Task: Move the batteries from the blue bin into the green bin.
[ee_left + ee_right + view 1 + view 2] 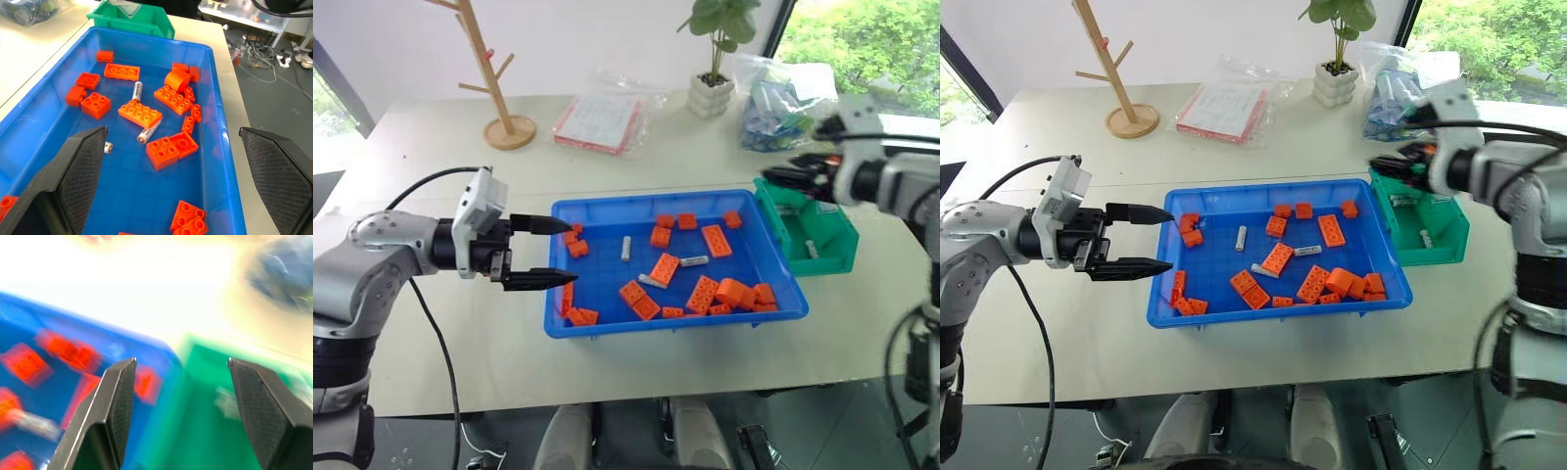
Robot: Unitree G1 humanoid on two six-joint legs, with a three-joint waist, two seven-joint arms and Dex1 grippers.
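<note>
Three slim silvery batteries (694, 260) lie among knobbly orange bricks (716, 240) in the shallow, glossy blue bin (558, 323), mid-bench. More batteries rest in the deeper green bin (837, 258) touching its right end. The left gripper (540, 252) hovers at the tray's left rim, fingers spread; the right gripper (178, 396) hangs over the green bin, fingers apart, empty. The pale matte bench (431, 176) also carries a wooden peg stand (492, 78), potted plant (716, 49) and crinkled plastic bags (607, 117).
</note>
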